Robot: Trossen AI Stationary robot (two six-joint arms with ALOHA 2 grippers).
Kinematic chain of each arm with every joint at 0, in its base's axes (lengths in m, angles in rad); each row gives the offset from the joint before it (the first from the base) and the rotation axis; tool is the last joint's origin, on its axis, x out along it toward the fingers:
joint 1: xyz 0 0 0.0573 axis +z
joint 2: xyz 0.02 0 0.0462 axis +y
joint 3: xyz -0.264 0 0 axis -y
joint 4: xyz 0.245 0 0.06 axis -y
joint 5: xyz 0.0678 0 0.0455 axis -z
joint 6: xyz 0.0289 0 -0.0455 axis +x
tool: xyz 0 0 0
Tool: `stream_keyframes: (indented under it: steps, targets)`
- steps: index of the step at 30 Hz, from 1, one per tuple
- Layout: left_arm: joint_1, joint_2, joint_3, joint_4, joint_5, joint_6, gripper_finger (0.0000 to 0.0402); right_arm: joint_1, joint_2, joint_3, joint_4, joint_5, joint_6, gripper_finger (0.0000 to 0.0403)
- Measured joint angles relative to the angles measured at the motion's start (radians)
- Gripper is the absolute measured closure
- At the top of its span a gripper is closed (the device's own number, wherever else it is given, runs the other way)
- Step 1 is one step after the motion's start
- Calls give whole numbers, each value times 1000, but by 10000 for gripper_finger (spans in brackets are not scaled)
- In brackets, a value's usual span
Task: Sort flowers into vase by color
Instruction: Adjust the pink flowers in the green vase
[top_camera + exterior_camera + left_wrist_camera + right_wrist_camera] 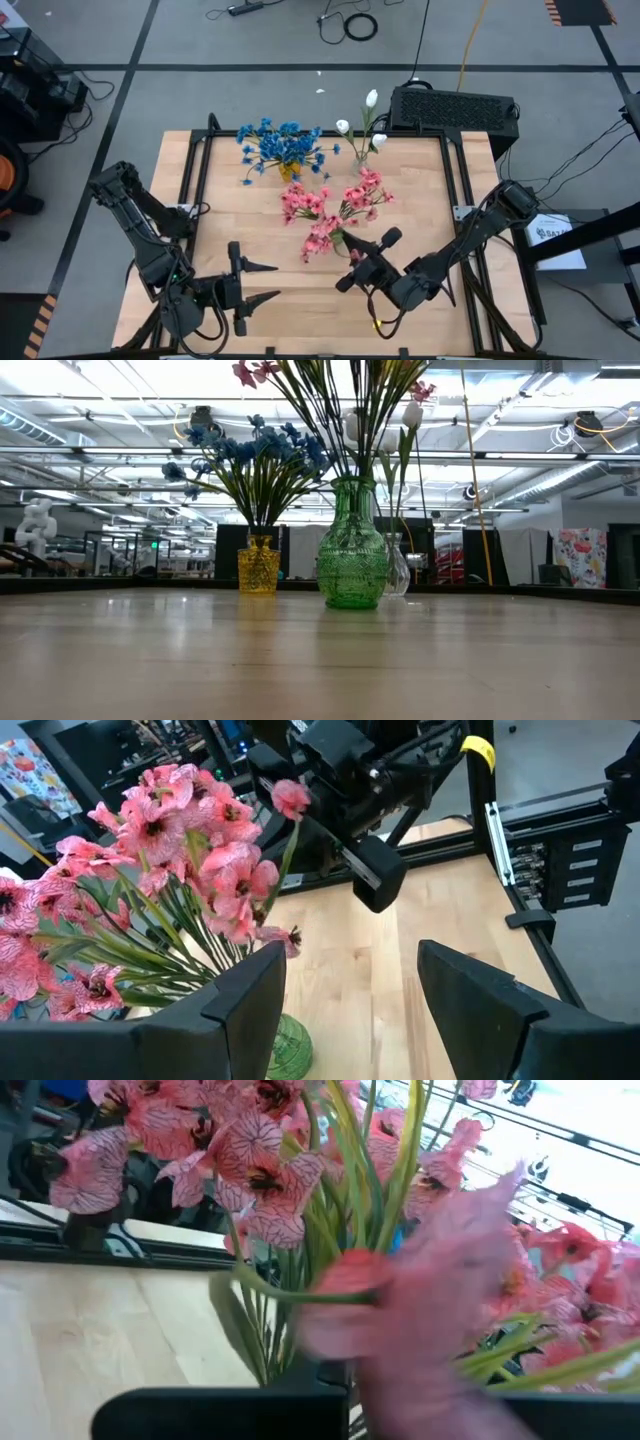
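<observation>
Beside the green vase (352, 560), right gripper (366, 258) seemingly pinches a pink sprig (290, 798).

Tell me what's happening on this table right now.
Flowers are being sorted by colour. The right gripper, shut on a pink artificial flower sprig, holds it beside the pink bunch in the green glass vase. Blue blooms fill the yellow glass vase, and white tulip-like buds sit in a clear vase. The left gripper waits open nearby, empty.

surface: wooden table (420, 190) | on it: yellow vase (258, 567), green vase (352, 560), clear vase (397, 572)
</observation>
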Motion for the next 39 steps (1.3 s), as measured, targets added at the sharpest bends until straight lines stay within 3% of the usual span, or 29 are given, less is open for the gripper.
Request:
stream_keyframes:
  steps: [14, 20, 30, 39]
  targets:
    - [0, 0, 0, -3, 2, 0, 167, 0, 0, 0, -96, 23, 48, 394]
    - [0, 0, 0, -31, 22, -25, 167, 28, 0, 0, -93, 118, 25, 355]
    - [0, 0, 0, -28, 23, -26, 167, 61, 1, 0, -24, 119, 8, 265]
    - [0, 0, 0, -26, 29, -26, 167, 128, -51, -1, 174, 120, -193, 214]
